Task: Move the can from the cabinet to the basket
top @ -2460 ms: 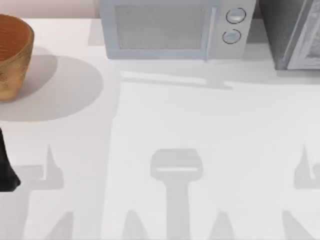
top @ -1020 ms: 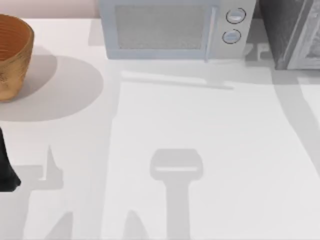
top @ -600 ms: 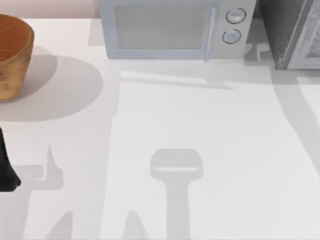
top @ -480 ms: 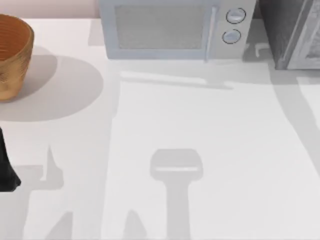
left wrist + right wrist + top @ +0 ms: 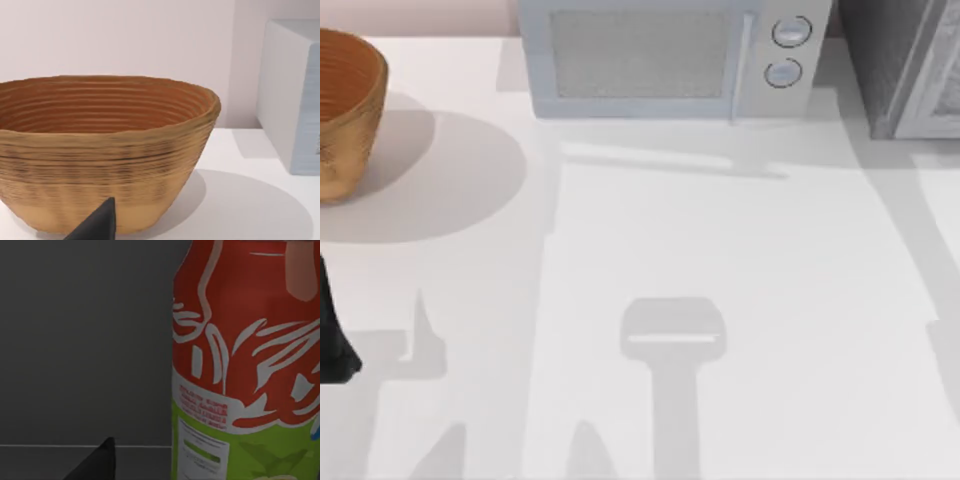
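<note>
From above, the white worktop (image 5: 720, 250) carries the basket (image 5: 348, 100) at its far left edge, the light grey microwave (image 5: 665, 58) along the far side, and the cabinet (image 5: 900, 65) at the far right corner. A dark part of the left arm (image 5: 332, 335) sits at the left edge, nearer than the basket — whether its tool is clenched or released I cannot tell.

The left wrist view looks straight at the basket (image 5: 105, 150), upright on the worktop (image 5: 260, 200), its ribbed wall wide and its rim open. One dark fingertip of the left tool (image 5: 97, 224) points toward the basket's base. The microwave's side (image 5: 292, 95) stands well apart to one side.

The right wrist view is dim. The can (image 5: 245, 365) stands upright and very close, red with white script above a green band, against the cabinet's dark inner wall (image 5: 85, 340). One dark fingertip of the right tool (image 5: 95, 462) shows just beside the can — grasping or released, I cannot tell
</note>
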